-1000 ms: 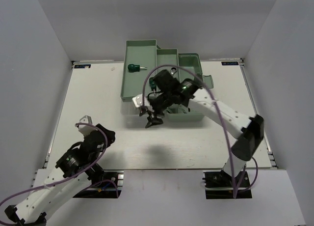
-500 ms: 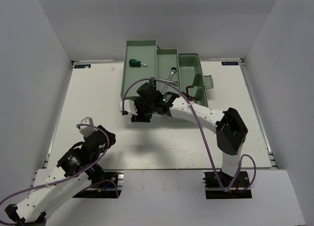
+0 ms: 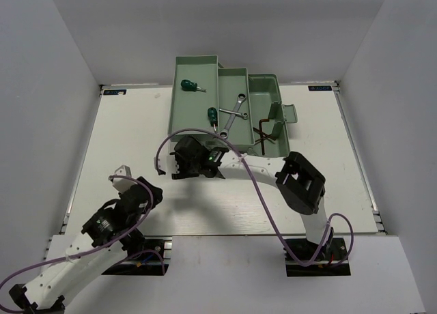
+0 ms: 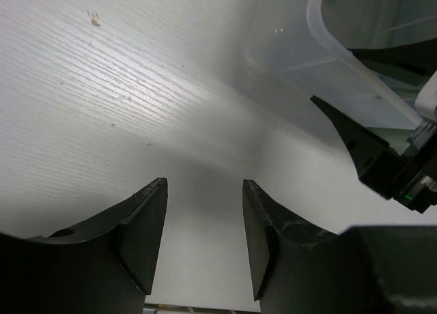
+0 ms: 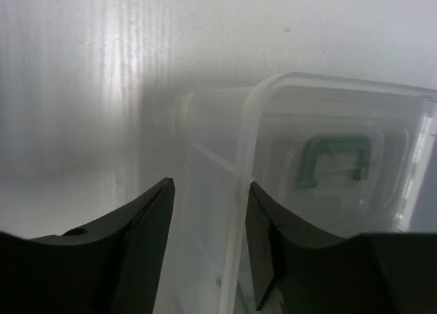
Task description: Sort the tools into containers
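Right pincer [image 5: 208,191]: fingers moderately apart, the rim of the translucent lid [image 5: 321,109] running between them, no pinch visible. It sits at the lower left of the toolbox [image 3: 188,116].

Left pincer [image 4: 203,191]: similar gap, empty, over the table [image 4: 102,89].

First screwdriver [image 3: 192,87] lies in the left tray. Second screwdriver [image 3: 213,115] lies there too, and the wrenches [image 3: 235,108] lie in the middle tray. Hex keys [image 3: 263,133] lie in the right compartment.

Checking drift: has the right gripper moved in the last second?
Yes. The right gripper has moved down and somewhat left at the front of the toolbox, towards its left corner.
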`<move>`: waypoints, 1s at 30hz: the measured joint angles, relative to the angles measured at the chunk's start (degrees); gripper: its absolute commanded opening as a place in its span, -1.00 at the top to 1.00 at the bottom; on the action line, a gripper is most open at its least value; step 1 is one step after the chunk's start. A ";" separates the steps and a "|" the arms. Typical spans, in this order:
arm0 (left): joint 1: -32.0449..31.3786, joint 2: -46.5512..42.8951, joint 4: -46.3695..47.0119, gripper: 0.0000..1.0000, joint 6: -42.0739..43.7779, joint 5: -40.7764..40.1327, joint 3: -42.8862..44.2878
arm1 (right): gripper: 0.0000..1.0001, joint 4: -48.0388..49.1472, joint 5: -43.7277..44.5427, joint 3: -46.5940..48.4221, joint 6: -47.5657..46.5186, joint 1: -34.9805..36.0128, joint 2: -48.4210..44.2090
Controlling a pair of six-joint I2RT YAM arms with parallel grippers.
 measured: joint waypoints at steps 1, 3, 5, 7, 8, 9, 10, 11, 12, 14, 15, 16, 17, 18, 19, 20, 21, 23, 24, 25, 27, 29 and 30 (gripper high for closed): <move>0.00 0.00 0.28 -0.17 -0.17 0.24 -0.50 | 0.12 1.05 1.20 -0.35 -0.44 0.17 0.31; 0.00 -0.04 1.29 -0.17 -0.50 0.76 -1.64 | 0.69 2.60 3.04 -0.50 -1.40 0.44 0.48; 0.00 -0.02 2.69 -0.17 -1.31 1.27 -3.23 | 1.00 3.52 3.48 -0.31 -0.61 0.24 0.48; 0.00 0.02 4.63 -0.17 -2.58 1.55 -5.42 | 1.00 3.30 3.41 -0.09 0.28 0.24 0.42; 0.00 0.09 5.70 -0.17 -3.28 1.66 -6.49 | 1.00 3.21 3.39 -0.04 0.52 0.22 0.42; 0.00 0.24 7.28 -0.17 -4.07 1.73 -7.78 | 1.00 3.10 3.37 0.00 0.72 0.22 0.37; 0.00 0.61 8.90 -0.17 -4.61 1.97 -9.11 | 1.00 2.91 3.28 0.07 0.81 0.22 0.31; 0.00 1.16 11.10 -0.17 -5.20 2.40 -10.56 | 1.00 2.45 3.13 0.22 0.90 0.22 0.28; 0.00 1.73 13.40 -0.17 -5.81 2.75 -11.98 | 1.00 1.90 2.97 0.46 1.03 0.22 0.22; 0.00 3.87 19.28 -0.17 -6.91 3.87 -15.08 | 1.00 0.15 2.58 0.96 1.53 0.20 0.02; 0.00 5.05 21.92 -0.19 -7.39 4.46 -16.39 | 1.00 -0.76 2.40 1.18 1.88 0.20 -0.22; 0.00 6.51 24.46 -0.19 -7.80 5.09 -17.57 | 1.00 -1.79 2.16 1.27 2.27 0.22 -0.50; 0.00 8.33 26.91 -0.19 -8.24 5.66 -18.40 | 1.00 -2.82 1.95 1.42 2.56 0.22 -0.79; 0.00 10.38 29.62 -0.19 -8.59 6.12 -18.93 | 1.00 -4.02 1.64 1.73 2.84 0.26 -1.01; 0.00 12.35 31.67 -0.19 -8.74 6.45 -19.10 | 1.00 -5.18 1.42 2.10 3.21 0.26 -1.25; 0.00 14.58 34.34 -0.19 -8.76 6.75 -19.30 | 1.00 -6.21 1.29 2.56 3.63 0.26 -1.46; 0.00 16.28 36.70 -0.22 -8.72 7.06 -19.34 | 1.00 -7.21 1.22 3.08 3.93 0.26 -1.68; 0.00 19.26 40.94 -0.22 -8.48 7.61 -19.34 | 1.00 -9.31 1.22 4.31 4.59 0.22 -2.16; 0.02 20.28 42.58 -0.19 -8.39 7.76 -19.37 | 1.00 -10.10 1.25 4.74 4.90 0.15 -2.49; 0.07 21.24 44.48 -0.19 -8.28 7.89 -19.39 | 1.00 -11.08 1.25 5.35 5.20 0.07 -2.80; 0.13 23.02 48.04 -0.13 -8.13 8.04 -19.39 | 1.00 -12.39 1.20 6.34 5.77 -0.13 -3.39; 0.17 24.83 51.95 -0.05 -8.07 8.09 -19.65 | 1.00 -13.42 1.14 7.10 6.34 -0.28 -3.91; 0.17 25.77 54.16 0.01 -8.07 8.09 -20.13 | 1.00 -13.62 1.05 7.26 6.58 -0.31 -4.20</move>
